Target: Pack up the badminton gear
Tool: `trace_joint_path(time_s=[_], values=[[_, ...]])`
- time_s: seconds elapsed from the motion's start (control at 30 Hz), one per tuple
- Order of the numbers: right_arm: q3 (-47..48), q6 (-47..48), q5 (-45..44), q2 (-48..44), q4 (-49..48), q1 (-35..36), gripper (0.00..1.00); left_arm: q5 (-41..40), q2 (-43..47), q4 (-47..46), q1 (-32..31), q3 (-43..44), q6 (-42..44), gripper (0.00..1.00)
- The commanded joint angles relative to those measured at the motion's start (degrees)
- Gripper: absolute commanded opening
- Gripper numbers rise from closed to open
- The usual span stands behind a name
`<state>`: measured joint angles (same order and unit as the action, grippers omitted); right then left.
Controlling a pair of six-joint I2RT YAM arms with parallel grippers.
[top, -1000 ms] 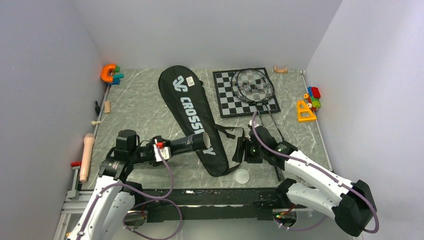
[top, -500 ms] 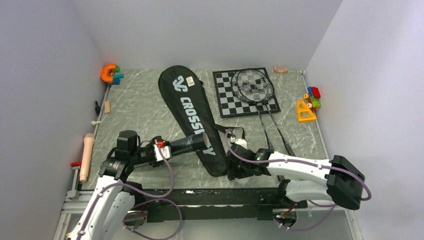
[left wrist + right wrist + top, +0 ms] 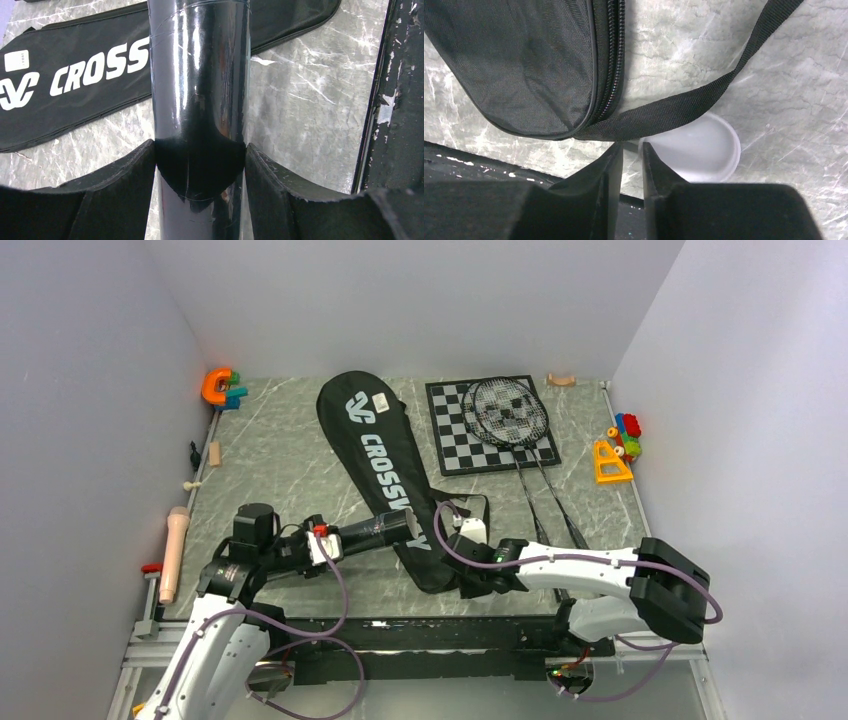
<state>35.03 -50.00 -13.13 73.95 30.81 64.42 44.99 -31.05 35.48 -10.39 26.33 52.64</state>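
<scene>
Badminton rackets [image 3: 510, 410], thin and black, lie unpacked near the black "CROSSWAY" racket bag [image 3: 385, 470]; left fingers [image 3: 125, 190] hold the long dark tube [image 3: 200, 100]; right fingers [image 3: 604, 180], narrow, seemingly pinch the white round lid [image 3: 694, 150].

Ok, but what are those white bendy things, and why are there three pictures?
Those are two robot arms, each ending in a two-finger gripper. One picture looks down from above. The other two come from little cameras on the wrists. On the table lie a black CROSSWAY racket bag, two rackets with their heads on a chessboard, and plastic toys at the edges. The left gripper holds a dark shiny tube. The right gripper has its fingers nearly together at the rim of a round white lid, beside the bag's strap. It seems to pinch the lid.
</scene>
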Motion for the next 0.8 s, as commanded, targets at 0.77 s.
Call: trace_joint_path(time_s=[0.77], values=[[20.8, 14.8, 9.6, -21.8, -4.0, -2.9, 0.00, 11.8, 1.3, 2.7, -0.2, 1.0, 4.9, 0.00]])
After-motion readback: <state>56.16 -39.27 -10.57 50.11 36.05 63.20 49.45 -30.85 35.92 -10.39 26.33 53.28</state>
